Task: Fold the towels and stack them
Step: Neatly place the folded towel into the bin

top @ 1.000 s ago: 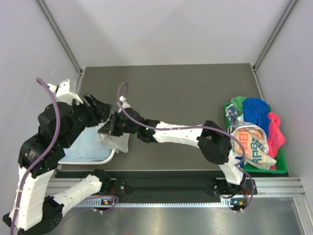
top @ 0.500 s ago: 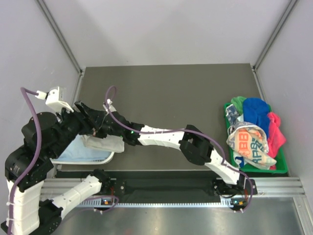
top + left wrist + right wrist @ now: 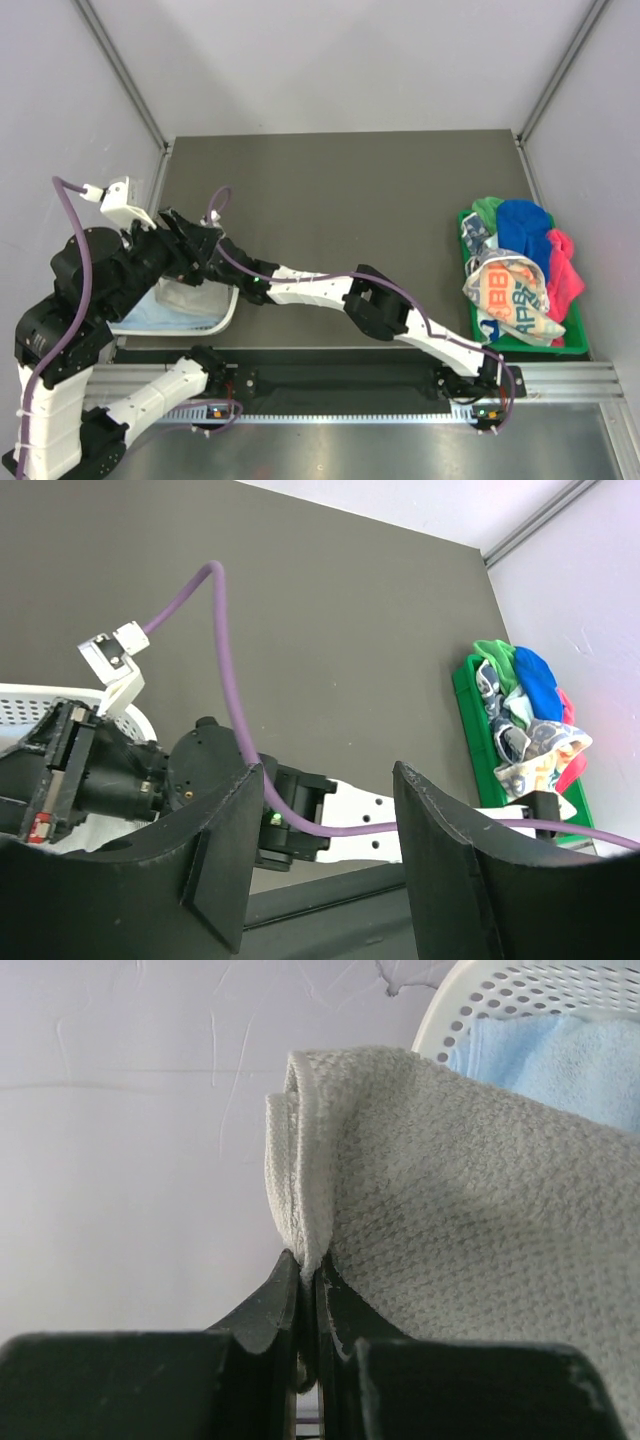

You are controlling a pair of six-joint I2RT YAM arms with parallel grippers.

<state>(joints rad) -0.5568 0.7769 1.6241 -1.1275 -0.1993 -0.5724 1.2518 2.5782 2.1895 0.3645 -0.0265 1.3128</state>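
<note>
The printed towel [image 3: 510,295] bears large letters, not clearly readable.

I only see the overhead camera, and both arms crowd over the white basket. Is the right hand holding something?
Observer: Yes. Its wrist camera shows the right hand shut on a whitish-grey towel.
Operator: Which part?
Observer: A hemmed edge, doubled over right where it is pinched.
Operator: And the left hand?
Observer: Its wrist camera shows the left hand open, with nothing in it.
</note>
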